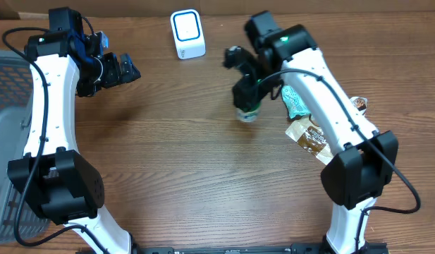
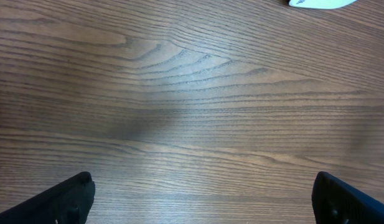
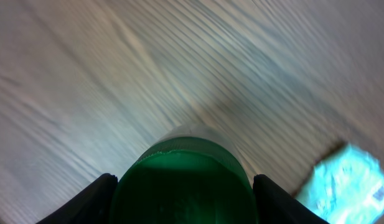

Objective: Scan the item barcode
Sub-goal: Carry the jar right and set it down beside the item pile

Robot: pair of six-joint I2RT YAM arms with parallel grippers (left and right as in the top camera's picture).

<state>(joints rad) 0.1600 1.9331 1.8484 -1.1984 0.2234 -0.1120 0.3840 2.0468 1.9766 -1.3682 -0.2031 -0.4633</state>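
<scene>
The item, a small container with a green lid (image 1: pixel 247 111), sits in my right gripper (image 1: pixel 247 99), which is shut on it near the table's middle back. In the right wrist view the green lid (image 3: pixel 185 177) fills the gap between both black fingers (image 3: pixel 92 200); no barcode shows. The white scanner with a blue ring (image 1: pixel 187 34) stands at the back, left of the item and apart from it. My left gripper (image 1: pixel 125 70) hangs open at the back left with nothing in it; in its wrist view the left gripper (image 2: pixel 204 199) shows only bare wood between its fingers (image 2: pixel 67 200).
A teal packet (image 1: pixel 296 102) and a brown packet (image 1: pixel 310 137) lie under the right arm, with a small dark item (image 1: pixel 359 104) beyond. A grey basket (image 1: pixel 5 141) stands at the left edge. The scanner's edge (image 2: pixel 319 3) shows in the left wrist view.
</scene>
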